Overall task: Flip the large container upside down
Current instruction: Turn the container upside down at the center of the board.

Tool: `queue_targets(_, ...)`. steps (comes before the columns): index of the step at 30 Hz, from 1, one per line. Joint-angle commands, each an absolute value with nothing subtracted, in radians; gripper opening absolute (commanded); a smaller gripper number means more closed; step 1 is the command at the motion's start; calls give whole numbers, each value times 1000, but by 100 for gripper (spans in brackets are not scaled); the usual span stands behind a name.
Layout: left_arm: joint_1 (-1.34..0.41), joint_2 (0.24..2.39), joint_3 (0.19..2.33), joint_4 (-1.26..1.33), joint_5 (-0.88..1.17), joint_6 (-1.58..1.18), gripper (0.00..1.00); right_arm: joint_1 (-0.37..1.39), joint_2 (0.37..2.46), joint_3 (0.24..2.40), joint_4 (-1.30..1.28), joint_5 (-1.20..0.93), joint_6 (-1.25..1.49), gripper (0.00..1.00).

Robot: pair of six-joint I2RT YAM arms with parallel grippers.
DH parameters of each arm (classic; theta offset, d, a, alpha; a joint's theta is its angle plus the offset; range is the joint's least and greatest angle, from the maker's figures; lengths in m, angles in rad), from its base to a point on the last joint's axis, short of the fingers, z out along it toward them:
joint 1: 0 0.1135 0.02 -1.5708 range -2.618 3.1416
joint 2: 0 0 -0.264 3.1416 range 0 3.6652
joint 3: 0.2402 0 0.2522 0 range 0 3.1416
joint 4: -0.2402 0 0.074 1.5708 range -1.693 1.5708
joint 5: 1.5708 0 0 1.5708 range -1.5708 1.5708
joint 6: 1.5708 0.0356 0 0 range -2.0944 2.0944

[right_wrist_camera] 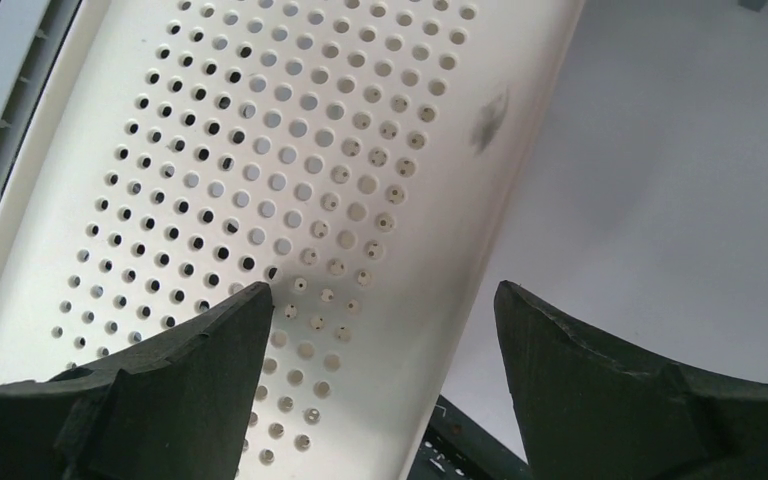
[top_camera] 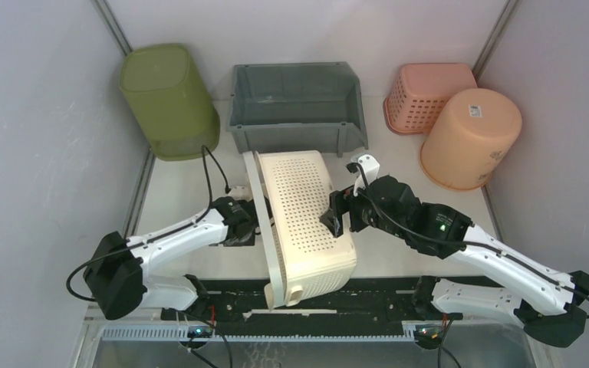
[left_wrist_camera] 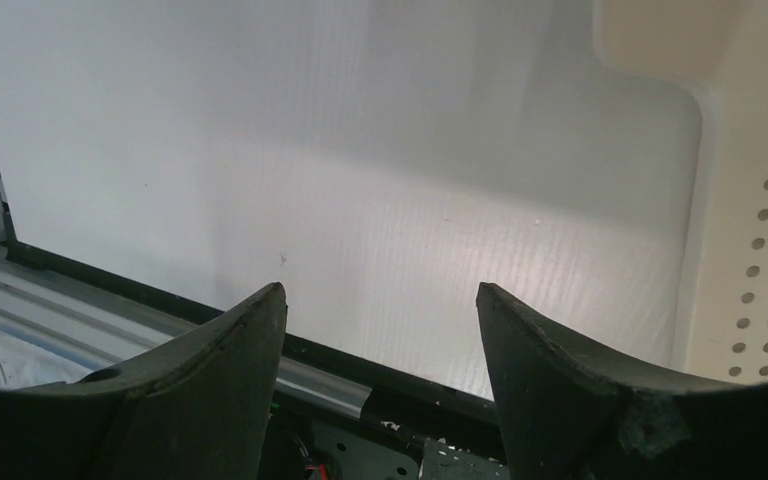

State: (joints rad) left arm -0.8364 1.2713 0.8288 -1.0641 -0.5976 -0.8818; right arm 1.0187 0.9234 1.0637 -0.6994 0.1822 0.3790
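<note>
The large container is a cream perforated basket (top_camera: 307,222) in the middle of the table. It lies on its side, with the rim to the left and the base to the right. My left gripper (top_camera: 249,224) is open and empty, right beside the rim. In the left wrist view (left_wrist_camera: 380,290) only the basket's wall (left_wrist_camera: 760,200) shows, at the right edge. My right gripper (top_camera: 334,216) is open against the basket's right side. In the right wrist view (right_wrist_camera: 382,290) the perforated wall (right_wrist_camera: 310,180) runs past the left fingertip (right_wrist_camera: 250,310). Nothing is clamped.
At the back stand an upturned green bin (top_camera: 169,100), a grey open-front bin (top_camera: 295,103), a pink basket (top_camera: 429,96) and an upturned orange bucket (top_camera: 472,138). The black base rail (top_camera: 383,295) runs along the near edge under the basket's lower end.
</note>
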Motion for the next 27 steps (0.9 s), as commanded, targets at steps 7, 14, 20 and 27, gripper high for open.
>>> queue_targets(7, -838, 1444, 1060, -1031, -591, -787, 75, 1096, 964, 1186, -705, 239, 350, 89)
queue_targets(14, -862, 1522, 1084, -995, -563, -778, 74, 1123, 1117, 1335, -859, 467, 394, 94)
queue_targets(20, -859, 1490, 1008, -955, -570, -792, 75, 1119, 1193, 1409, -850, 427, 408, 94)
queue_targets(27, -724, 1394, 909, -927, -643, -852, 80, 1069, 1243, 1376, -799, 357, 413, 94)
